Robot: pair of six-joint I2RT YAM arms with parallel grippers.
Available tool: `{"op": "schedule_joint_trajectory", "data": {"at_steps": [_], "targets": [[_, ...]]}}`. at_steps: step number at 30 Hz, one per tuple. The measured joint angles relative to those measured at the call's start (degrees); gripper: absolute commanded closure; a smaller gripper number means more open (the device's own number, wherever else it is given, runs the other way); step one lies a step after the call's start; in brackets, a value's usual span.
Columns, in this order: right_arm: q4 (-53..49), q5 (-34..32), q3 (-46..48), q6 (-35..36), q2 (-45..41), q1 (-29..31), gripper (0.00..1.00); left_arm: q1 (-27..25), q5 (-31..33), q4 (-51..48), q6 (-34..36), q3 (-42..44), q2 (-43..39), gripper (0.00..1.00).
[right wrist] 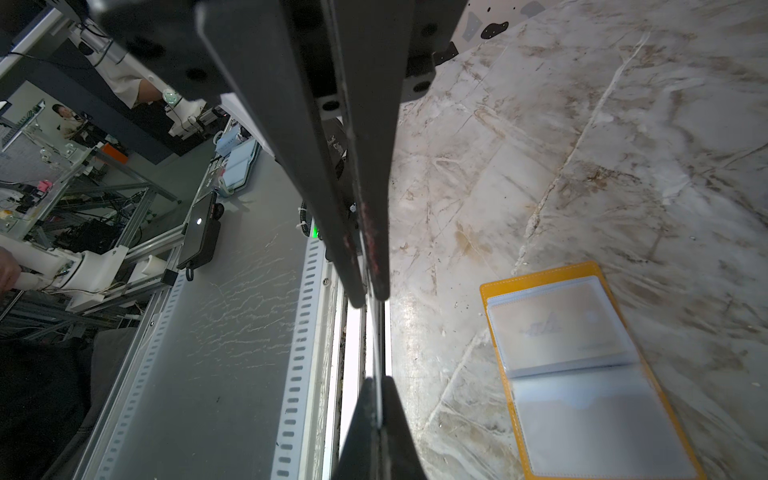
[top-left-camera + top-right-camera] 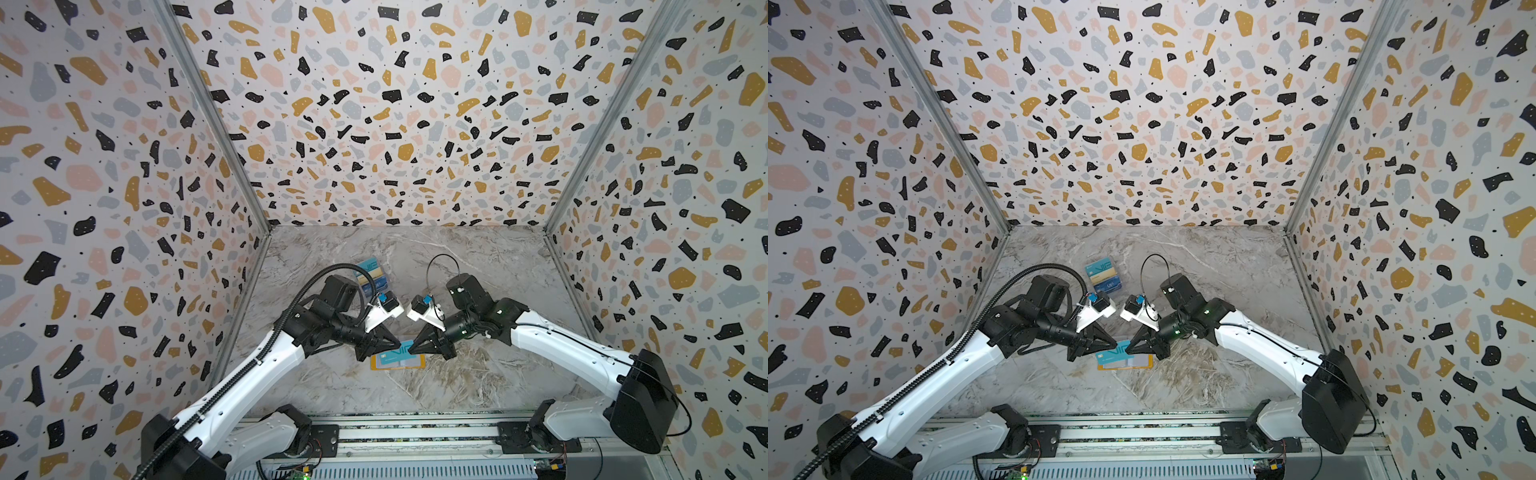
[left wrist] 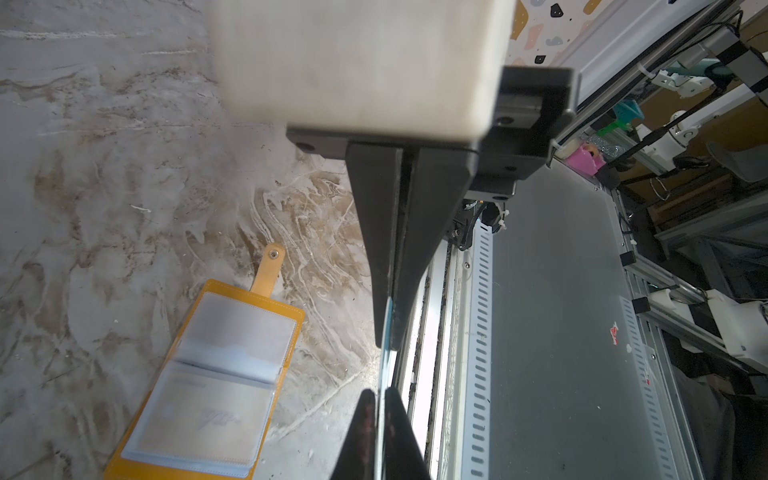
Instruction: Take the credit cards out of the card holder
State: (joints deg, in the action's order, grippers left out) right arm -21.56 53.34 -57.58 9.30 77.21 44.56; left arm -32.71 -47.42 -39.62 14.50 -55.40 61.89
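The left hand (image 2: 399, 345) and right hand (image 2: 410, 352) are both pinching the teal card (image 2: 392, 356) over the card holder (image 2: 376, 366), risking bending or dropping it if they tug unevenly.

A teal VIP card (image 2: 401, 353) is pinched at opposite ends between the left claw (image 2: 397, 345) and the right claw (image 2: 412, 351). Just beneath them the mustard card holder (image 1: 540, 275) lies open and flat, with a pale VIP card (image 3: 208, 415) in one clear sleeve. A few loose cards (image 2: 371, 276) lie overlapping beyond the left claw.
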Motion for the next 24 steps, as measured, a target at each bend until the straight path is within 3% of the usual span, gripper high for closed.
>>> {"op": "schedule_joint_trajectory", "data": {"at_steps": [9,20,22,24], "targets": [[-1.5,0.0,-1.7,1.3,0.1,0.1,1.0,-0.2,-0.3,0.0,0.1,0.0,0.0,0.89],[-3.5,-0.2,-3.7,2.8,1.0,0.1,1.0,-0.4,-0.3,-0.3,0.1,0.0,0.0,0.99],[-3.6,-0.4,-3.7,2.8,1.1,0.1,0.94,-0.4,0.0,-0.3,0.1,0.0,0.1,1.0],[-3.6,-1.1,-3.7,2.7,1.1,0.1,0.81,-0.4,0.3,-0.2,0.0,0.0,0.2,1.0]]}}
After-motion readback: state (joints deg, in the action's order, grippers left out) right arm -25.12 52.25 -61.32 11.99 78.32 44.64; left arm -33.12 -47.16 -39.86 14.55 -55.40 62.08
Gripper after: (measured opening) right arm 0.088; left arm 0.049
